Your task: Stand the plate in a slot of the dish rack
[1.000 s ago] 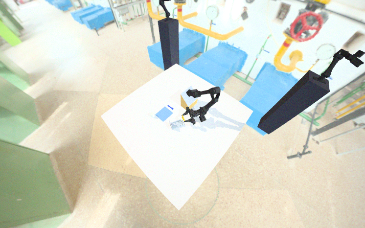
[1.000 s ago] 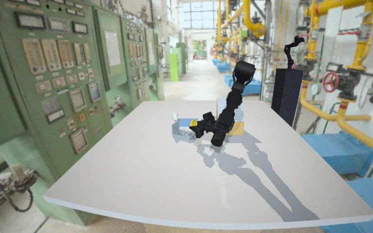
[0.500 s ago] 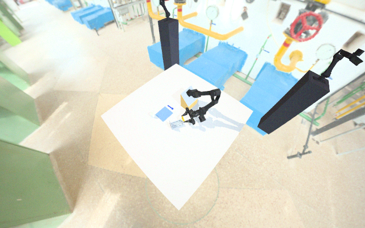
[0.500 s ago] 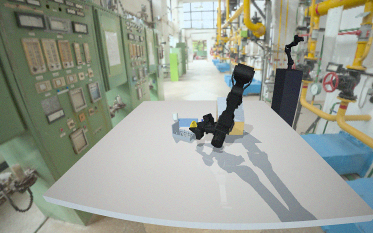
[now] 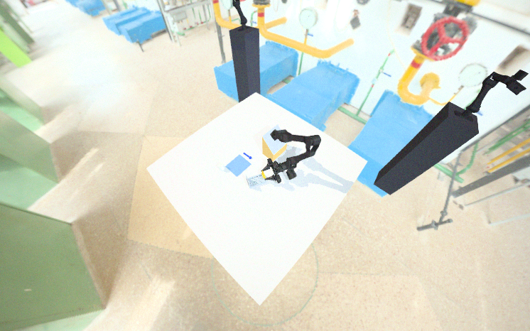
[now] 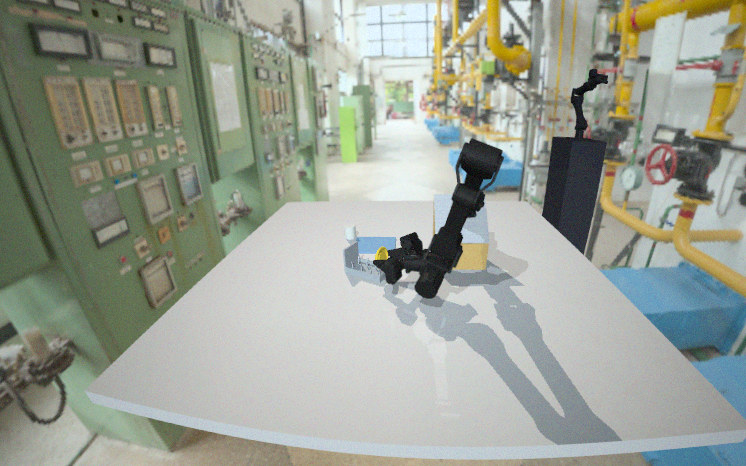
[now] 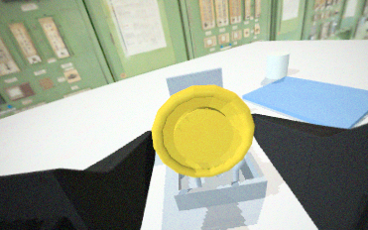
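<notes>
Gripper [image 7: 202,149] clamped on the yellow plate [image 7: 202,131], fingers pressing its opposite edges. Plate held upright, face toward the wrist camera, lower edge still above and short of the grey dish rack [image 7: 220,190], not yet among its rails. Arm [image 6: 451,231] bent low over the white table [image 6: 306,347], reaching out from a tan box [image 6: 471,254]. Beyond the rack, a blue mat [image 7: 316,99] lying flat, with a pale cup [image 7: 277,65] standing at its far corner.
</notes>
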